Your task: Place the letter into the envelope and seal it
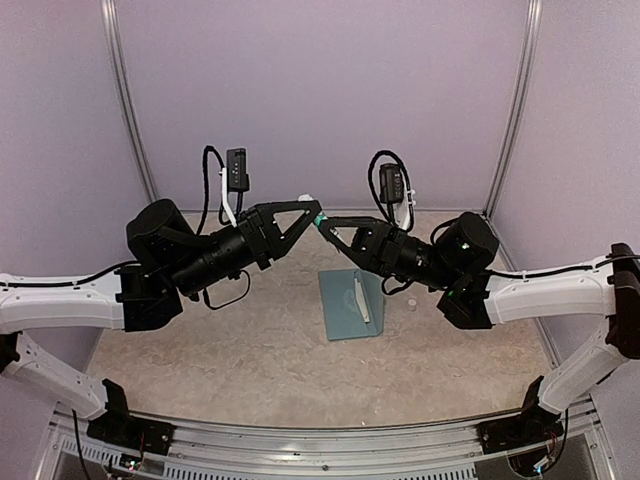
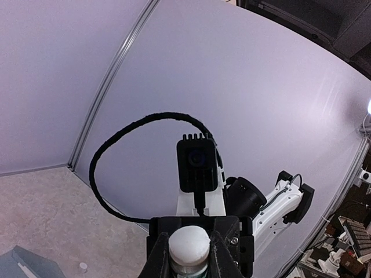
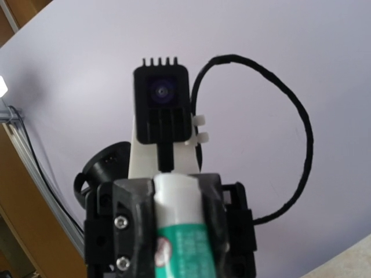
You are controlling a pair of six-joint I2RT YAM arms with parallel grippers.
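Observation:
The teal-blue envelope (image 1: pixel 350 305) lies flat on the table below the grippers, with a narrow white strip (image 1: pixel 363 299) on its right part. Its corner shows in the left wrist view (image 2: pixel 23 263). Both arms are raised and meet tip to tip above the table. My left gripper (image 1: pixel 310 207) and right gripper (image 1: pixel 326 225) are both shut on a teal and white glue stick (image 1: pixel 318 216). In the left wrist view my left gripper (image 2: pixel 189 252) clamps its white end (image 2: pixel 189 243). In the right wrist view my right gripper (image 3: pixel 178 231) clamps its teal-labelled body (image 3: pixel 179 249). No separate letter shows.
A small white cap (image 1: pixel 413 303) lies on the table right of the envelope, and also shows in the left wrist view (image 2: pixel 83 267). Lilac walls close in the back and sides. A metal rail (image 1: pixel 320 440) runs along the near edge.

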